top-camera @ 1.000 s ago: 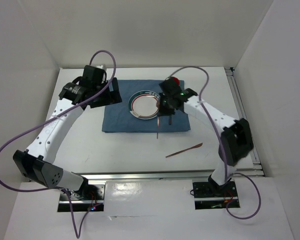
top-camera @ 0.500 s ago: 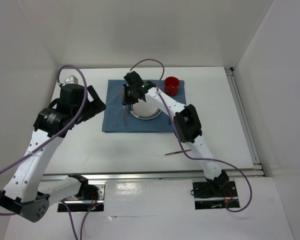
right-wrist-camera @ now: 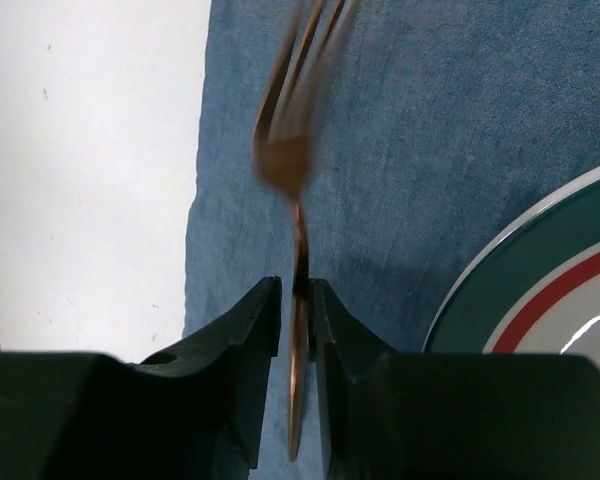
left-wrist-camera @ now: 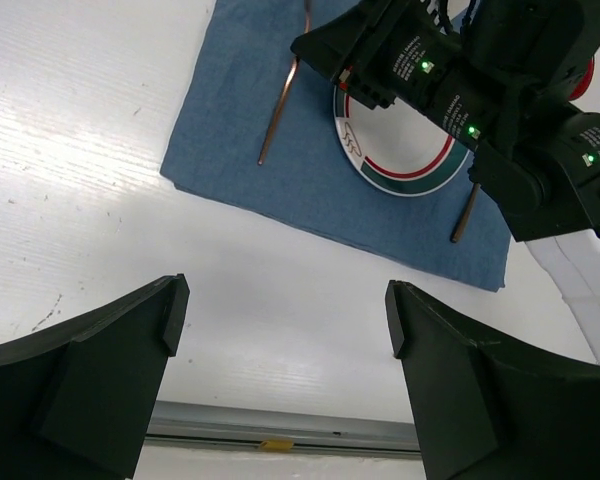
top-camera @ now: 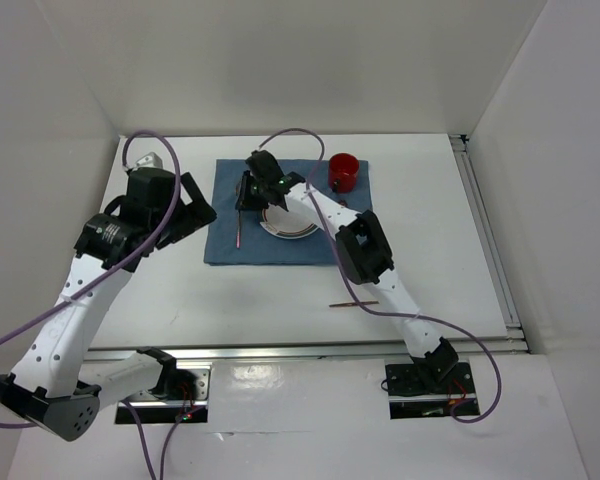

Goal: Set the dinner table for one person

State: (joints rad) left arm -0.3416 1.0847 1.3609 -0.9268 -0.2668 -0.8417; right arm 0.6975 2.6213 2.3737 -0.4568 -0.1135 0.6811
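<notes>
Dinner table, a large flat white rectangular surface (top-camera: 260, 300) with aluminium rail edges, fills the middle of the top view and carries everything else. At its left side the left gripper (left-wrist-camera: 282, 310) hovers above bare white surface with its black fingers spread wide and nothing between them, just left of a blue rectangular cloth placemat (top-camera: 290, 250). The placemat lies toward the far middle of the surface.

On the left part of the placemat is a slim copper-coloured metal fork (top-camera: 242, 228), lying roughly near-to-far, beside the plate and not touching it. The right gripper (right-wrist-camera: 296, 290) sits at the fork's far end, its arm reaching across the plate. Its fingers stand narrow with the fork's handle between them; the tines are blurred in the wrist view, and I cannot tell whether the fingers press the handle.

Right of the fork a round white plate (left-wrist-camera: 410, 185) with green and red rim bands rests on the placemat. A red cylindrical cup (top-camera: 344, 172) stands on the placemat's far right corner. In front of the placemat a thin copper-coloured utensil (top-camera: 355, 303) lies on the white surface, partly hidden under the right arm.
</notes>
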